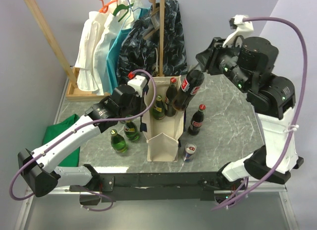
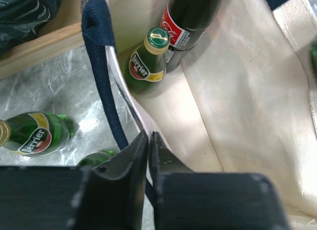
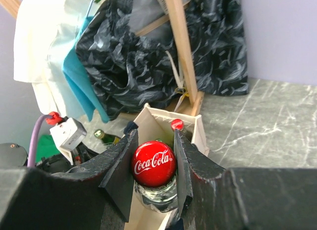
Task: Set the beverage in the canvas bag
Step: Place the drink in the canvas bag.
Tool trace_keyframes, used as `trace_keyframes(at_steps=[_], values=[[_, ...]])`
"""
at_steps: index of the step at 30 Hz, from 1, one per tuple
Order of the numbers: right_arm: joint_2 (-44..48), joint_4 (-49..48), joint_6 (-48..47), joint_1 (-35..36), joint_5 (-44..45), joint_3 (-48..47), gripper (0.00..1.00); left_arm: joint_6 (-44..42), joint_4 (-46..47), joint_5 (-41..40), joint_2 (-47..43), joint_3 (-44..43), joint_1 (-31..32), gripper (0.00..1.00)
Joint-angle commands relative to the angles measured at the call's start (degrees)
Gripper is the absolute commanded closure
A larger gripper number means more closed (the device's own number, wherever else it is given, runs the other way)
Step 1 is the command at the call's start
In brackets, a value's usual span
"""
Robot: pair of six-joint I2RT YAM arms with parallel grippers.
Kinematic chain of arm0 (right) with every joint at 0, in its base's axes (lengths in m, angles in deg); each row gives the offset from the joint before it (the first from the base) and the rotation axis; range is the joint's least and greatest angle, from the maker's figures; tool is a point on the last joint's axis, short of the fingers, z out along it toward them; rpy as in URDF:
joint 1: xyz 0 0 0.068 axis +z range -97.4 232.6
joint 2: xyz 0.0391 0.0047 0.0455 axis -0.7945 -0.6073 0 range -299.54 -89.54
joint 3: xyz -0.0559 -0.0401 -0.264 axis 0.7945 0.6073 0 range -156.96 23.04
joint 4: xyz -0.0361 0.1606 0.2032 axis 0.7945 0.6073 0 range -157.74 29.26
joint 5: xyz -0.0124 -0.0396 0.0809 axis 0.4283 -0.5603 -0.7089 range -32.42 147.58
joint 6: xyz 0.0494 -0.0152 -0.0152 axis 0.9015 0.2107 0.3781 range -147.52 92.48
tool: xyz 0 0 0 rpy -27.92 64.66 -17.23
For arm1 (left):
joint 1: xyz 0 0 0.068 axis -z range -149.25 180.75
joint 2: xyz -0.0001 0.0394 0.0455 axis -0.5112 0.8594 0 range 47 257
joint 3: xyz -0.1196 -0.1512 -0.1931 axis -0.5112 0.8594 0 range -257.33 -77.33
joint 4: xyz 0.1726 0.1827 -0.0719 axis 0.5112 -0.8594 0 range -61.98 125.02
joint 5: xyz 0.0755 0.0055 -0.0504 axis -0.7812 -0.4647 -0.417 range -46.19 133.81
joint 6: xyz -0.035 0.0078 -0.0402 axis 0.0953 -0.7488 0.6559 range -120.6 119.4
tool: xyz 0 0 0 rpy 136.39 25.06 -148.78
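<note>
The grey table (image 1: 228,116) is carrying everything. At its far edge a wooden rack (image 1: 161,36) is holding hung clothes (image 1: 148,46), and a green cloth (image 1: 59,133) is lying at the left edge. The right arm (image 1: 267,91) is reaching in from the right and the left arm (image 1: 69,141) from the left.

The bag (image 1: 163,145) is standing upright and open near the table's middle, between the two arms. The left gripper (image 2: 149,138) is pinching the bag's left rim beside the navy handle (image 2: 96,51), with its fingers pressed almost together on the fabric. The right gripper (image 3: 154,155) is clamping the neck of a cola bottle (image 1: 189,88), one finger on each side of the red cap. That bottle is hanging tilted over the bag's right rim, with its base over the opening. Whether it is touching the rim is not clear.

Inside the bag, a second cola (image 2: 190,17) and a green bottle (image 2: 146,66) are standing side by side. Two more green bottles (image 1: 118,141) are sitting on the table just left of the bag. A third cola (image 1: 196,121) is standing to the bag's right. A can (image 1: 189,151) is sitting by the bag's near right corner.
</note>
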Motion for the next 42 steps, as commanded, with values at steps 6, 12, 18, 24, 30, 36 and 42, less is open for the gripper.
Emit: trace_keyframes(at_steps=[6,12,18,24,30,36,42], values=[[-1.3,-15.8,3.9,0.1,-4.0,-3.5,1.0,-0.6,-1.3,0.3,-1.4,-0.6,0.2,0.99],[-2.0,-14.6,3.5,0.1,-2.5,-1.5,1.0,-0.6,-1.3,0.1,-1.9,-0.8,0.2,0.99],[-1.8,-12.1,1.6,0.1,2.1,-0.5,1.0,-1.2,-1.7,-1.1,-2.0,-1.6,0.2,0.99],[-2.2,-9.8,-0.2,0.1,7.1,0.7,1.0,-1.5,-1.8,-1.6,-1.5,-2.2,0.3,0.99],[-2.2,-11.1,-1.1,0.1,7.8,3.5,1.0,-1.6,-1.3,-1.5,-0.5,-2.6,0.2,0.99],[-1.9,-15.6,-1.9,0.4,7.9,8.9,1.0,-1.0,-0.6,-1.3,0.1,-2.4,0.1,0.99],[-1.7,-19.0,-2.4,1.0,8.1,12.3,1.0,-0.5,-0.1,-1.2,0.7,-2.5,0.2,0.99]])
